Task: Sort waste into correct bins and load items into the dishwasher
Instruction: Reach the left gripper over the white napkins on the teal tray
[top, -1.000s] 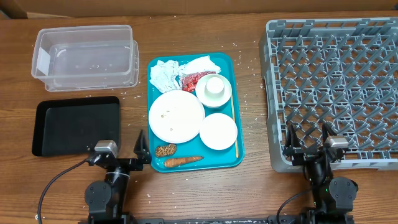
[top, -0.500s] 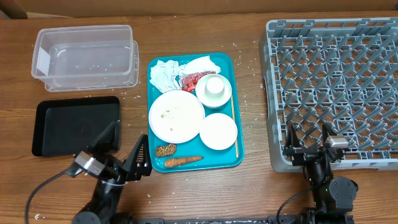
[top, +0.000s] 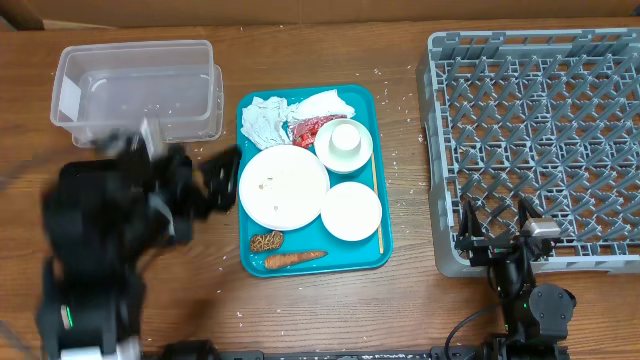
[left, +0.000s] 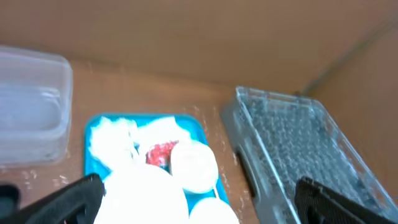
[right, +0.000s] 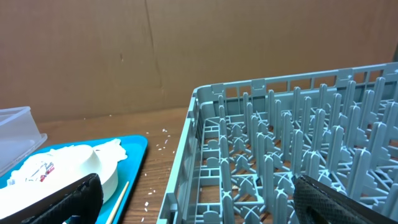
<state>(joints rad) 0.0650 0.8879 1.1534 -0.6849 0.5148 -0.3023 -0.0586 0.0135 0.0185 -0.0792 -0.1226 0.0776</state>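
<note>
On the teal tray (top: 248, 120) lie a white plate (top: 284, 186), a bowl (top: 351, 211), a cup in a second bowl (top: 344, 143), chopsticks (top: 376, 200), napkins (top: 265, 118), a red-and-white wrapper (top: 308, 128), a carrot (top: 293, 259) and a brown piece (top: 266, 241). My left gripper (top: 222, 178) is blurred and open, just left of the plate. In its wrist view the left gripper (left: 199, 205) frames the plate (left: 146, 196). The right gripper (top: 494, 218) hangs open and empty over the front edge of the grey rack (top: 540, 130). The right gripper (right: 205, 202) shows open there too.
A clear tub (top: 140, 90) stands at the back left. The black tray is mostly hidden under my blurred left arm. White grains speckle the wood beside the teal tray. Brown cardboard walls the far side.
My left arm has swung from the table's front edge up over the black tray toward the plate, blurred in motion. The right arm has not moved.
</note>
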